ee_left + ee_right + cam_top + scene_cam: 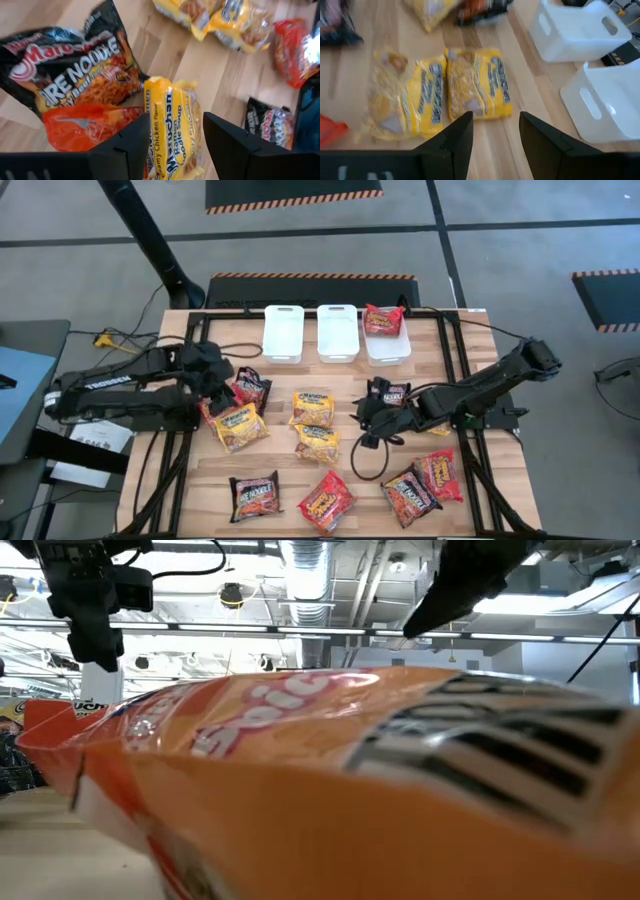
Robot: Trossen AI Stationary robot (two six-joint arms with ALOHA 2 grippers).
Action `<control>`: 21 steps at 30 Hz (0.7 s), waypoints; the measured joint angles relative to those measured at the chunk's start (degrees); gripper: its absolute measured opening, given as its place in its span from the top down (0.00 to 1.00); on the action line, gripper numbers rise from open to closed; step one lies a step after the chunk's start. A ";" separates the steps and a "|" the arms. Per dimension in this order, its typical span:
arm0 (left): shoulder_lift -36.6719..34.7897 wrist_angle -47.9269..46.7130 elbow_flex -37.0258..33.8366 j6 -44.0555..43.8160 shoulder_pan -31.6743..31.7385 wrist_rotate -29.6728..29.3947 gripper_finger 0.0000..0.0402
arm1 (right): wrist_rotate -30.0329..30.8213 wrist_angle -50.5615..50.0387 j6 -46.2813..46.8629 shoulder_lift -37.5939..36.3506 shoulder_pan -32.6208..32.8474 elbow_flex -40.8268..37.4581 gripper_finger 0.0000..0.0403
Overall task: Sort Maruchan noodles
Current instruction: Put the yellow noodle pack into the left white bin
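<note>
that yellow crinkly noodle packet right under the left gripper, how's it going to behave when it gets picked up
The yellow crinkly plastic noodle packet looks puffy and glossy, so it's probably light and a bit slippery. The left gripper straddles it open; the wrapper will likely crumple, and the noodle block inside might crack if squeezed hard.

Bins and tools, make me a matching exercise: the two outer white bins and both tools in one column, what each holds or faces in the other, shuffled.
Column A
1. right white bin
2. left white bin
3. left tool
4. right tool

Column B
a. empty
b. open over a yellow packet that lies beside a black packet
c. holds one red packet
d. open, facing two yellow packets lying side by side

Pairs: 1-c, 2-a, 3-b, 4-d
</note>
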 joint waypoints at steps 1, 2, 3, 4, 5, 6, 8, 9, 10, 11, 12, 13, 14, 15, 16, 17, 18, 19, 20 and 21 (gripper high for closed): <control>0.65 0.08 -0.01 -0.72 -1.46 -1.15 0.57 | 0.02 0.35 -0.35 0.52 0.00 0.02 0.54; 1.31 0.05 -0.03 -1.33 -2.78 -2.38 0.57 | 0.06 0.69 -0.44 1.18 0.00 0.15 0.54; 1.94 -0.06 -0.04 -1.76 -4.02 -3.53 0.57 | 0.04 0.47 -0.46 1.65 0.00 0.16 0.54; 2.68 0.02 -0.04 -2.11 -5.15 -4.30 0.57 | 0.04 0.09 -0.48 2.13 0.00 0.08 0.54; 3.44 0.14 -0.04 -2.52 -6.20 -4.75 0.57 | 0.04 0.32 -0.50 2.64 0.00 0.08 0.54; 4.18 0.14 -0.06 -2.87 -7.12 -5.31 0.57 | 0.03 0.59 -0.49 3.13 0.00 0.09 0.54; 5.78 0.52 -0.07 -3.57 -8.64 -5.67 0.57 | 0.01 0.10 -0.49 3.55 0.00 0.09 0.54; 6.58 0.76 -0.07 -3.81 -9.29 -5.67 0.57 | 0.02 0.58 -0.47 3.82 0.00 0.09 0.54; 7.32 0.76 -0.07 -4.05 -9.83 -5.90 0.57 | 0.00 0.75 -0.49 4.02 0.00 0.13 0.54; 8.08 0.81 -0.07 -4.14 -10.34 -6.36 0.57 | 0.02 0.26 -0.49 4.06 0.00 0.11 0.54; 8.91 1.04 -0.07 -4.17 -10.82 -6.88 0.57 | 0.00 0.25 -0.49 4.05 0.00 0.09 0.54; 9.65 1.18 -0.09 -4.22 -11.23 -7.64 0.57 | 0.01 0.59 -0.49 4.04 0.00 0.09 0.54; 10.29 1.16 -0.11 -4.36 -11.56 -8.36 0.57 | 0.02 0.60 -0.49 4.03 0.00 0.11 0.54; 11.13 1.35 -0.11 -4.48 -11.82 -8.70 0.57 | 0.02 0.51 -0.49 4.02 0.00 0.11 0.54; 11.94 1.64 -0.11 -4.54 -12.01 -8.83 0.57 | 0.02 0.51 -0.51 4.02 0.00 0.11 0.54; 12.63 1.67 -0.12 -4.57 -12.15 -8.94 0.57 | 0.02 0.54 -0.50 4.00 0.00 0.11 0.54; 13.27 1.66 -0.13 -4.57 -12.29 -8.95 0.57 | 0.02 0.54 -0.49 3.99 0.00 0.11 0.54; 14.10 1.85 -0.13 -4.57 -12.37 -8.95 0.57 | 0.02 0.46 -0.49 3.98 0.00 0.11 0.54; 14.94 1.97 -0.13 -4.57 -12.46 -8.95 0.57 | 0.00 0.37 -0.51 4.00 0.00 0.11 0.54; 15.75 1.96 -0.13 -4.57 -12.55 -8.95 0.57 | 0.02 0.36 -0.51 3.98 0.00 0.11 0.54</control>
